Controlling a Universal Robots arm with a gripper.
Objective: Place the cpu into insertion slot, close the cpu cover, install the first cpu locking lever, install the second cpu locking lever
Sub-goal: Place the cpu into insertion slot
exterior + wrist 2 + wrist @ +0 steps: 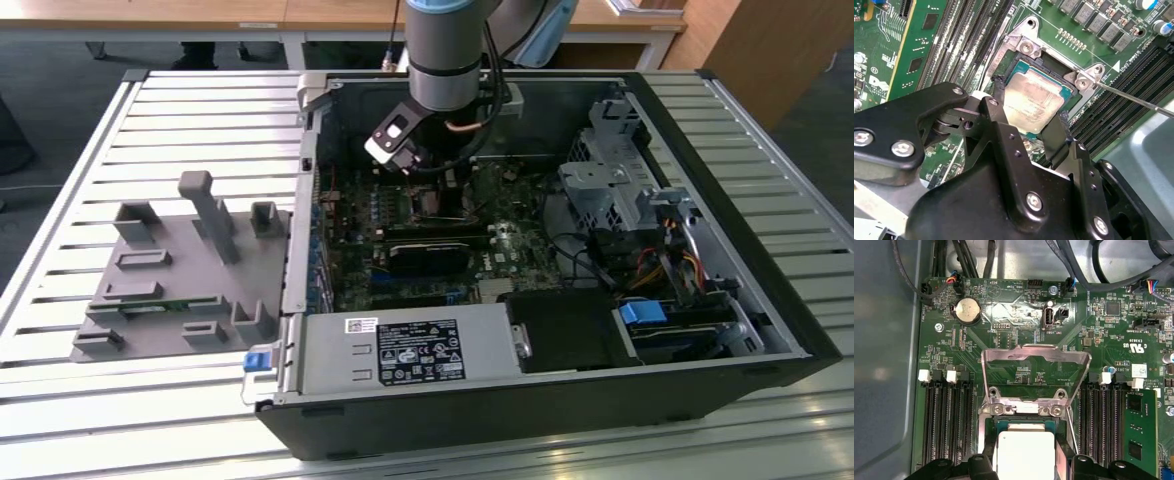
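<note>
In both wrist views the cpu, a flat square chip with a dull silver top, lies level over the black insertion slot on the green board. My gripper is shut on the cpu, its black fingers pressing on two opposite edges. I cannot tell whether the chip is fully seated. The cpu cover, a silvery frame with a square window, stands swung open behind the slot. A thin metal locking lever sticks out beside the slot. In the exterior view the gripper reaches down into the computer case.
Long black memory slots flank the socket on both sides. Cables hang along the case wall beyond the board. On the exterior view's left a grey fixture sits on the slatted table, and a power supply fills the case front.
</note>
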